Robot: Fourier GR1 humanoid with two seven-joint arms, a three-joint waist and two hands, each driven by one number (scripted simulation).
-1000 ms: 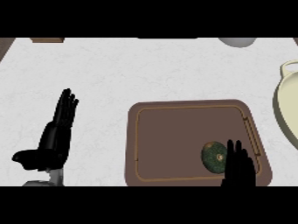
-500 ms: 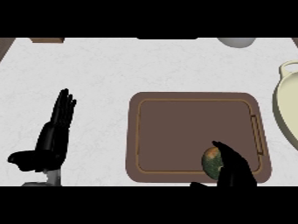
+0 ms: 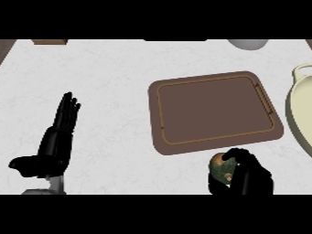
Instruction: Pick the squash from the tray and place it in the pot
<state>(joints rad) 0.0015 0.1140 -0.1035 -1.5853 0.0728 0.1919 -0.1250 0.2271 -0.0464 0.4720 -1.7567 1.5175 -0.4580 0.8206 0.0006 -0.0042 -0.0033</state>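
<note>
The squash (image 3: 220, 168), green with orange patches, sits low in the head view just in front of the brown tray (image 3: 214, 111), held off the tray's near edge. My right hand (image 3: 251, 177) is curled round it from the right, fingers over its top, hiding part of it. The cream pot (image 3: 309, 119) with its handle lies at the right edge, beside the tray. My left hand (image 3: 56, 141) rests open at the lower left, fingers pointing up, far from the tray.
A grey round object (image 3: 247, 44) stands at the back edge, right of centre. A small brown block (image 3: 50, 42) lies at the back left. The white counter (image 3: 111, 82) spreads between my left hand and the tray.
My right hand closed round the squash, and the tray slid away from under it. The tray now sits further up and slightly right.
</note>
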